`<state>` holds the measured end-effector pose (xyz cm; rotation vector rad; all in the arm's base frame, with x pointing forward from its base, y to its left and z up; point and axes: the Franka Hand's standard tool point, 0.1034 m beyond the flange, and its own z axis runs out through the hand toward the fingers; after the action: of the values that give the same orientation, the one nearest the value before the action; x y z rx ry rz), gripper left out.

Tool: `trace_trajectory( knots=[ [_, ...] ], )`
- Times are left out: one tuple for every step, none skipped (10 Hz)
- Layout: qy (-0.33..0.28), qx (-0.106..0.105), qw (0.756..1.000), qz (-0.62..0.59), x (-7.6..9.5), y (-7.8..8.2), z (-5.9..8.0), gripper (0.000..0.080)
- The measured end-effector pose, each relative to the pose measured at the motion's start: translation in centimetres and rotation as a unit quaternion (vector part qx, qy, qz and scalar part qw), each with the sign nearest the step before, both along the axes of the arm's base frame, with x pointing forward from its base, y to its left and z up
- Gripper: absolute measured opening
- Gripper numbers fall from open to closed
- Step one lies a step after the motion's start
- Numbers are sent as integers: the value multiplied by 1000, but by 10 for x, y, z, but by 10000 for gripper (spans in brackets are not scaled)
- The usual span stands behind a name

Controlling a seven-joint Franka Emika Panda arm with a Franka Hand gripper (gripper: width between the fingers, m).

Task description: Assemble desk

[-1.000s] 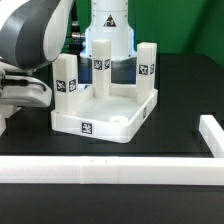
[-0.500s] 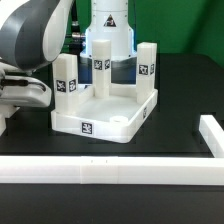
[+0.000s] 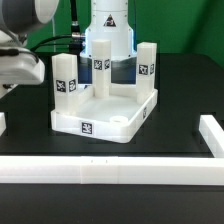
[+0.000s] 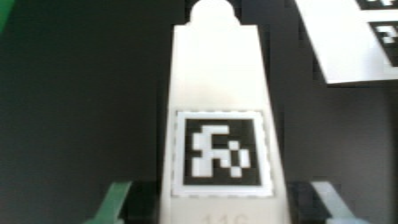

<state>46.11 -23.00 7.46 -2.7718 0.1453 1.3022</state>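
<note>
**Desk top inverted on bench, three legs standing; fourth leg seen at wrist**

Exterior view: the large white plastic tray-like desk top (image 3: 105, 115) lies on the black bench (image 3: 180, 105), rim upward. Three white block legs bearing black-and-white tags stand upright in its corner sockets: one at the exterior view's left (image 3: 66, 84), one at the rear (image 3: 99, 70), one at the exterior view's right (image 3: 147, 68). The near corner socket (image 3: 122, 121) shows as an open round hole with no leg in it. A tag sits on the top's front wall.

A long white border bar (image 3: 110, 171) runs across the foreground, and a shorter one (image 3: 212, 135) lies at the exterior view's right.

The grey-and-white robot arm (image 3: 22, 50) sits at the exterior view's upper left, apart from the desk top.

Wrist view: a fourth white tagged block leg (image 4: 221, 120) fills the frame lengthwise between the two greenish fingers (image 4: 116, 200) of the gripper (image 4: 221, 205); gripper clamped on this leg. A tagged white piece (image 4: 361, 35) shows beyond it, identity unclear.
</note>
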Motion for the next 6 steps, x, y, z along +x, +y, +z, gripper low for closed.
trace_trajectory(
  knots=[
    [-3,-3,1000,2,5,2,7,291],
    [-5,-4,1000,3,7,4,8,291],
    [-15,-8,1000,5,9,1,6,291],
    [-15,-8,1000,5,9,1,6,291],
    [-21,-10,1000,7,12,0,6,291],
    [-54,-17,998,15,25,0,11,291]
  ],
)
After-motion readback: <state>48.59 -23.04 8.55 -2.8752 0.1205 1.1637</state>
